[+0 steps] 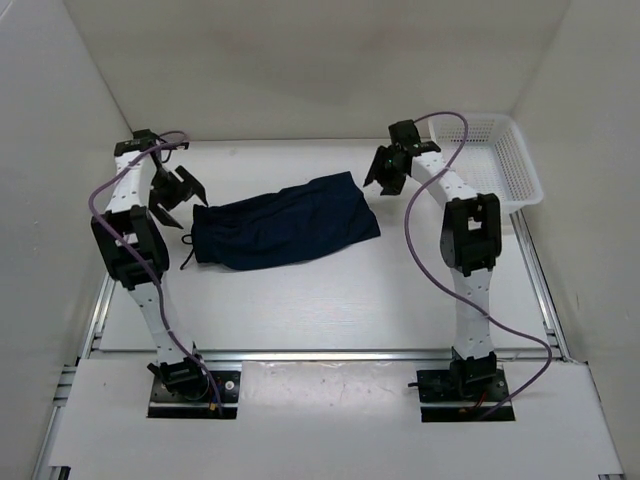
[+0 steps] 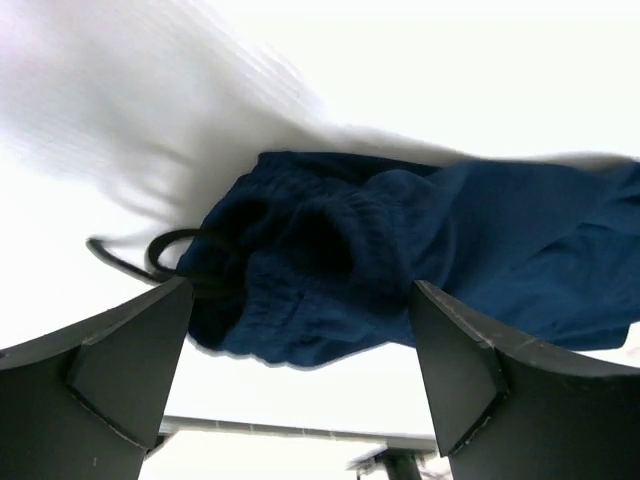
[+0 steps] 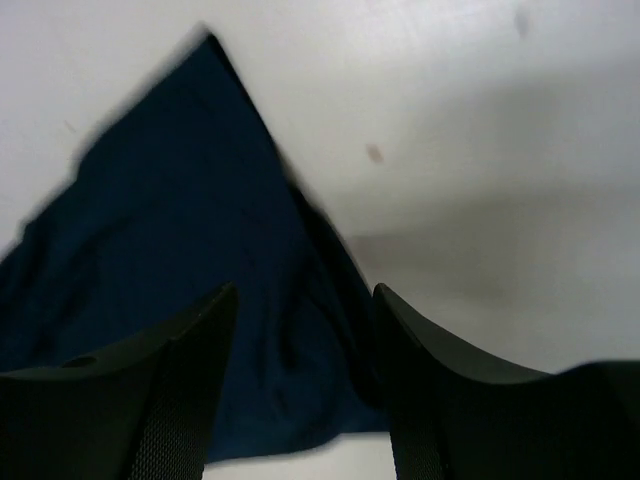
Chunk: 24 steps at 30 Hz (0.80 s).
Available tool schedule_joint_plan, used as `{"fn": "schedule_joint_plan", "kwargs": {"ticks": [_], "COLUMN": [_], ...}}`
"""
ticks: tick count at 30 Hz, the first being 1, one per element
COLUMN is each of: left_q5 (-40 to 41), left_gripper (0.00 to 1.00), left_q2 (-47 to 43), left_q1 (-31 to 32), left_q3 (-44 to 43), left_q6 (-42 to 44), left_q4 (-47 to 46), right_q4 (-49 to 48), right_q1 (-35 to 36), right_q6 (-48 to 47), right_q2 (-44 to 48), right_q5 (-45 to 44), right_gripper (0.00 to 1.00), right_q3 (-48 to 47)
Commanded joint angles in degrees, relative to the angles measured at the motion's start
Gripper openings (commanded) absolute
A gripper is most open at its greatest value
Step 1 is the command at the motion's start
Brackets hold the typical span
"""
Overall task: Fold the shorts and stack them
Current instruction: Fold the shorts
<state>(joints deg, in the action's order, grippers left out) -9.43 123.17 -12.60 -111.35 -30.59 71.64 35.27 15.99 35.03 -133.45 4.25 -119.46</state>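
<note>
Shorts (image 1: 285, 222), navy, lie bunched on table (image 1: 330, 300) centre, between both grippers; waistband (image 2: 330, 235) w/ black drawstring (image 2: 112, 257) at left end, leg hems at right. L gripper (image 1: 182, 203) hovers just beside waistband end, jaws spread wide, holding nothing; wrist view shows the gathered waistband ahead, framed by its fingers (image 2: 130, 370). R gripper (image 1: 385, 182) hangs near far-right corner of fabric, jaws apart, empty. White mesh basket (image 1: 520, 165) at far right, well apart from shorts.

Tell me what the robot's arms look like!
The left arm and right arm are white tubes with chunky black joints. A purple cable loops along each. The left end effector and right end effector are black, each with two wedge-shaped fingers.
</note>
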Motion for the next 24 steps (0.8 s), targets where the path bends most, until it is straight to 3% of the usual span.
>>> {"fn": "schedule_joint_plan", "kwargs": {"ticks": [1, 3, 5, 8, 12, 16, 24], "left_q5": [3.89, 3.89, 5.38, 8.46, 2.5, -1.91, -5.42], "left_gripper": [1.0, 1.0, 0.96, 1.0, 1.0, 1.0, 1.0], "left_q2": [-13.89, -17.42, -21.81, -26.56, -27.29, -25.45, -15.25], "left_q1": [-0.58, -0.58, -0.58, -0.58, -1.11, -0.58, -0.58], "left_q3": [3.29, 8.23, 15.76, 22.56, 31.26, 35.58, 33.31], "left_q6": [1.41, 2.11, 2.11, 2.11, 4.39, 4.4, 3.87], "left_q4": [1.14, -0.52, -2.29, -5.7, -10.0, -15.55, -21.44], "right_q4": [-3.18, -4.94, -5.47, -5.99, -6.7, -6.7, -7.23], "right_q1": [0.1, 1.32, 1.33, 1.85, 1.85, 1.85, 1.85], "right_q6": [-2.86, -2.86, -2.33, -1.19, -0.66, 0.39, 2.06], "right_q2": [12.93, 17.32, 19.18, 20.95, 21.47, 20.43, 12.7], "right_q5": [-0.82, -1.35, -0.31, 2.24, 4.09, 5.5, 7.35], "right_gripper": [0.62, 0.63, 0.67, 0.71, 0.75, 0.76, 0.79], "right_q3": [10.7, 19.68, 23.38, 28.13, 31.65, 32.18, 28.06]}}
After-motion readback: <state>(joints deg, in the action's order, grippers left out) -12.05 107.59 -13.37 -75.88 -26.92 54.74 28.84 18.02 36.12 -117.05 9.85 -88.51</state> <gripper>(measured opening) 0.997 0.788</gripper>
